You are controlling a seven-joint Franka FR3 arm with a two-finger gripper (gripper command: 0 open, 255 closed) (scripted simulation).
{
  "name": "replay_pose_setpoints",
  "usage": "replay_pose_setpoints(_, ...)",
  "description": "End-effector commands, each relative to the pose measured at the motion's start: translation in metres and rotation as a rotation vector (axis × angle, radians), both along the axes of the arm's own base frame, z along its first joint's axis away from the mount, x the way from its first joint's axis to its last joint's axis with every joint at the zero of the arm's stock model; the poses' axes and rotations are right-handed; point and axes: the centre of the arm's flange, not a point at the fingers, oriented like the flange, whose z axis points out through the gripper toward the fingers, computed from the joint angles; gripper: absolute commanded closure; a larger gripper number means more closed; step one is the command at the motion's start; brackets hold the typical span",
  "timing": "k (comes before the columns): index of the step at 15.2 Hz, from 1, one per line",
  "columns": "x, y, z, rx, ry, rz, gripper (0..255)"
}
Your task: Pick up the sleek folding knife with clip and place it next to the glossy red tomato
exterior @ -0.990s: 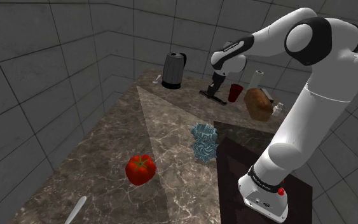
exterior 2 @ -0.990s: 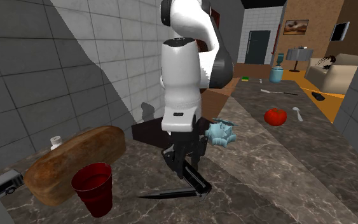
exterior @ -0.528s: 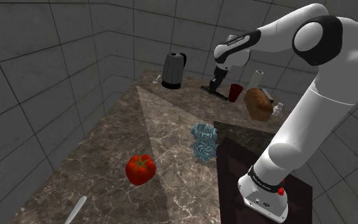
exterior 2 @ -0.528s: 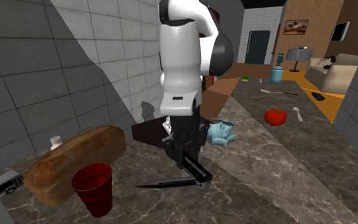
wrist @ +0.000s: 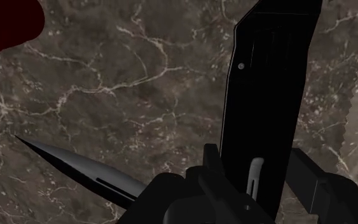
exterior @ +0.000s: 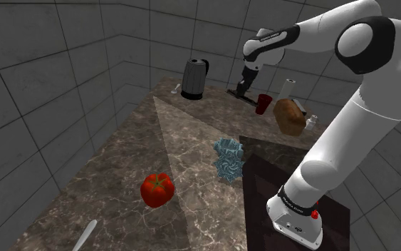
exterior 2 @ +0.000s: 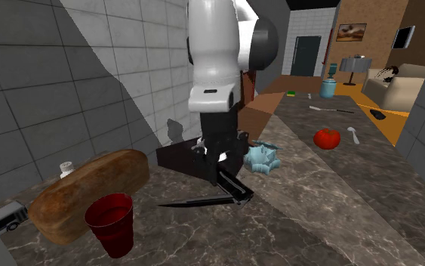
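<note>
We read no text, label, brand, number or sign anywhere; the small framed brown picture [exterior 2: 352,32] on the orange wall is too far to make out.

The folding knife [exterior 2: 229,190] is all black and half unfolded. Its broad handle [wrist: 268,95] is clasped between the fingers of the gripper [exterior 2: 220,165], and its slim pointed blade [wrist: 85,173] angles out below them, off the counter [exterior: 120,187]. The tomato [exterior: 157,190], glossy red and round, sits on the counter well apart from the gripper.

Kettle [exterior: 195,78], red cup [exterior: 263,104], loaf [exterior: 289,116] nr wall
</note>
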Motion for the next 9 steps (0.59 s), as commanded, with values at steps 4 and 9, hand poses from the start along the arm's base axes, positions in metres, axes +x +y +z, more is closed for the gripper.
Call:
replay_pose_setpoints(4,-0.001,0.04,0.009,0.0,0.0,0.0,255)
replay_pose_setpoints(9,-0.001,0.106,0.009,0.0,0.0,0.0,255)
